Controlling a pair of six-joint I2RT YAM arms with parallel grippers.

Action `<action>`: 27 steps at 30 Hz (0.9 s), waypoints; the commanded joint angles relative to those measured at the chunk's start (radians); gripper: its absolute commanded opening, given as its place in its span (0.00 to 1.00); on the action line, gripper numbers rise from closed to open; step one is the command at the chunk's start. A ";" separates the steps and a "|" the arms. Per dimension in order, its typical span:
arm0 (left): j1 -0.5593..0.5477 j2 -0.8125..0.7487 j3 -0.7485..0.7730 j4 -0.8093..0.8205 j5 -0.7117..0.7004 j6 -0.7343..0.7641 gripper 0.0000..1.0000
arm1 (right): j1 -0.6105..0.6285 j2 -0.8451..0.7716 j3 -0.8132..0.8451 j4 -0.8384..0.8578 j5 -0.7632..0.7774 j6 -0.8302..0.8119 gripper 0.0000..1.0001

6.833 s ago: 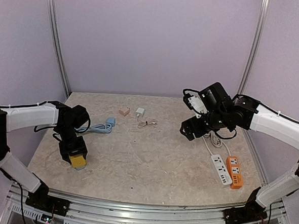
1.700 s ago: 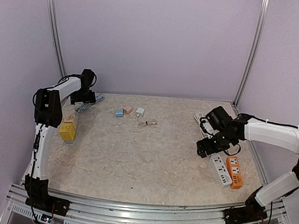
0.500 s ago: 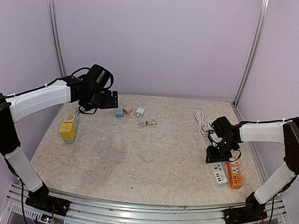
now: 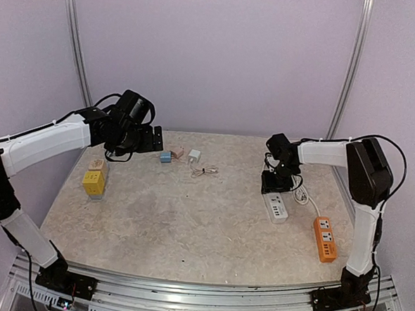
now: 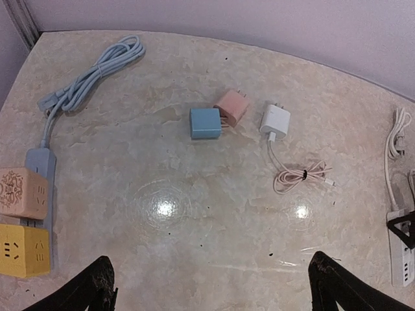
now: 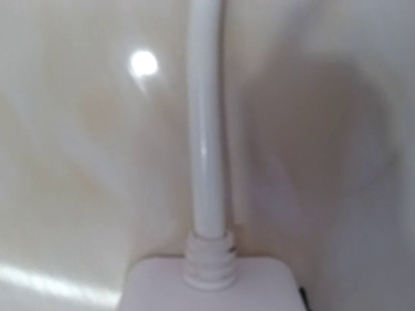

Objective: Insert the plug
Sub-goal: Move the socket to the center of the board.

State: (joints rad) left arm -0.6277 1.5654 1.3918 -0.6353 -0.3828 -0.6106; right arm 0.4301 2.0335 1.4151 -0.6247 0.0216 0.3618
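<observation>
Three small plugs lie at the back of the table: a blue plug point(image 4: 165, 156) point(image 5: 205, 123), a pink plug point(image 4: 174, 153) point(image 5: 231, 107) touching it, and a white charger point(image 4: 194, 155) point(image 5: 275, 120) with a coiled pink cable point(image 5: 301, 176). My left gripper point(image 4: 148, 139) point(image 5: 217, 299) hovers open above the table, nearer than the plugs, holding nothing. My right gripper point(image 4: 273, 181) is shut on the cord end of the white power strip point(image 4: 278, 206) point(image 6: 207, 285), right of centre. Its white cord point(image 6: 206, 129) runs away from the strip; the right fingers are out of the wrist view.
An orange power strip point(image 4: 323, 239) lies near the right edge. A yellow cube socket point(image 4: 93, 182) point(image 5: 23, 249) and a peach one point(image 4: 98, 166) point(image 5: 23, 193) sit at the left, joined to a coiled grey-blue cable point(image 5: 91, 74). Purple walls enclose the table.
My right gripper has closed on the white power strip and dragged it left and toward the back, away from the orange strip. The left arm has risen and moved across, opening its gripper.
</observation>
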 commanded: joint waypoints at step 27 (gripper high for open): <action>-0.011 0.092 -0.023 0.014 -0.009 -0.049 0.99 | 0.262 -0.095 -0.159 0.284 -0.199 0.145 0.71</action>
State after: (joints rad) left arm -0.6590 1.5810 1.3338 -0.6422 -0.4068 -0.6582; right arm 0.6319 1.9884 1.3113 -0.4034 -0.0845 0.4923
